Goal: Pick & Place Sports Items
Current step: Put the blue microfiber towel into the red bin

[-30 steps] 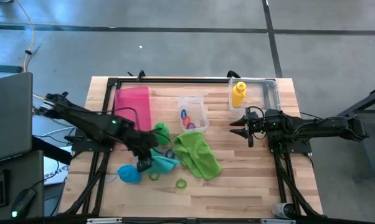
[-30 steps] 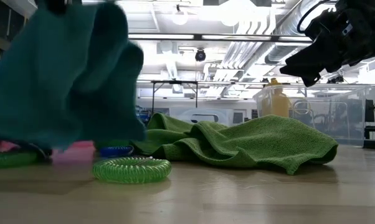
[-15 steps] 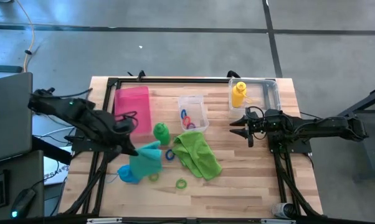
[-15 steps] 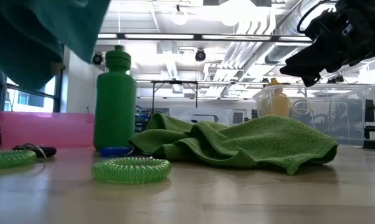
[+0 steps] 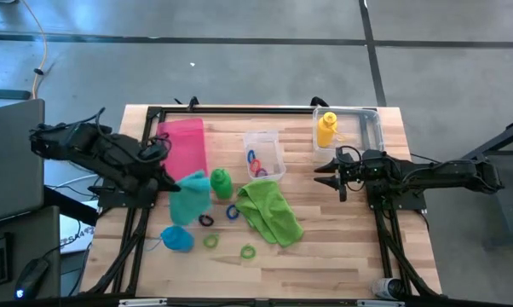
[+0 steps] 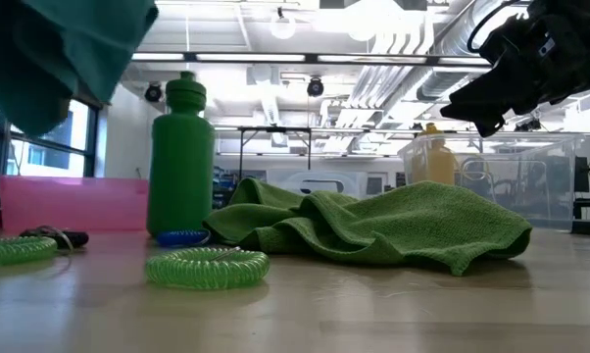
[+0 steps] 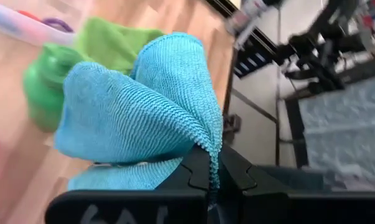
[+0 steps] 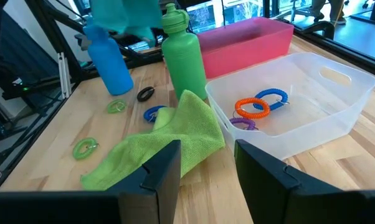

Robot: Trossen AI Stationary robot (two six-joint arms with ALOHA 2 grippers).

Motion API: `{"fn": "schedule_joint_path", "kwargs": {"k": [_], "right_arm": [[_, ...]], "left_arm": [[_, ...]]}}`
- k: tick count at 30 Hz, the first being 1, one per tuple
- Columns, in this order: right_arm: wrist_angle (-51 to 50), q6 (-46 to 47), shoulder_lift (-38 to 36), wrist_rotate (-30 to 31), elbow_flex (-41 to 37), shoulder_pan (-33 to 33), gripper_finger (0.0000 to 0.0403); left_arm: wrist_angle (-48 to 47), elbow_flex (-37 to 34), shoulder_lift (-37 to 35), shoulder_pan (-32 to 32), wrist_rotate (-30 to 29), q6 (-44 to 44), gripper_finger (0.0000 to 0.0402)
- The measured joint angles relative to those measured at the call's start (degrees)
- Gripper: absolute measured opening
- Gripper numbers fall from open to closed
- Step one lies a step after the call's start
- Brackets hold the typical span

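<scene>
My left gripper (image 5: 175,181) is shut on the teal towel (image 5: 191,198), held above the table between the pink tray (image 5: 182,145) and the blue bottle (image 5: 176,238). In the low view the teal towel (image 6: 60,49) hangs at the top left. The green bottle (image 5: 220,182) stands upright on its base beside the lime green towel (image 5: 269,211), which lies crumpled on the table. The yellow bottle (image 5: 326,130) stands in a clear box. Several elastic rings (image 5: 249,251) lie on the wood. My right gripper (image 5: 318,175) is open and holds nothing. My left gripper pinches a bunched part of the teal towel at its hemmed edge (image 7: 211,148) between its two fingers (image 7: 197,174). The fingers slant downward, coming from the table's left side. The towel hangs slack in folds, clear of the table.
A small clear box (image 5: 264,155) holds a few coloured rings. A larger clear box (image 5: 359,128) stands at the far right. A black frame (image 5: 146,136) runs along the table's left and far edges. Bare wood lies at the near right.
My left gripper has risen and drawn back toward the table's left and far edges, staying shut on the teal towel. The towel has gone from hanging low over the rings to hanging clear above the table, and the green bottle now shows in the low view.
</scene>
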Motion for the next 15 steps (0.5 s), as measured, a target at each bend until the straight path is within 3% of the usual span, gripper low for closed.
{"fn": "schedule_joint_path", "kwargs": {"k": [15], "right_arm": [[-0.1,0.0,0.0,0.0,0.0,0.0,0.0142]], "left_arm": [[-10.7,0.0,-0.4,15.3,-13.1,1.2,0.0]]}}
